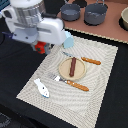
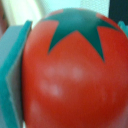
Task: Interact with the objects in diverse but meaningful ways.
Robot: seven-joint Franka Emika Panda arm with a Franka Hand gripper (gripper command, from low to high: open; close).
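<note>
The red tomato-like ball (image 2: pixel 70 75) with a green star top fills the wrist view, pressed between the teal pads (image 2: pixel 15 80) of my gripper (image 1: pixel 40 47), which is shut on it. In the exterior view the gripper hangs above the mat's far corner on the exterior view's left, with a bit of red showing under the hand. The light blue carton-shaped block (image 1: pixel 68 41) stands just beside it. The dark brown sausage-like stick (image 1: pixel 73 66) lies on the round tan plate (image 1: pixel 64 70). The white-and-blue fish-like piece (image 1: pixel 42 87) lies near the mat's near corner.
A woven placemat (image 1: pixel 100 95) covers the dark table. A wooden-handled fork (image 1: pixel 71 83) and knife (image 1: pixel 88 60) flank the plate. Two grey pots (image 1: pixel 95 14) and a bowl (image 1: pixel 124 19) stand on the wooden counter behind.
</note>
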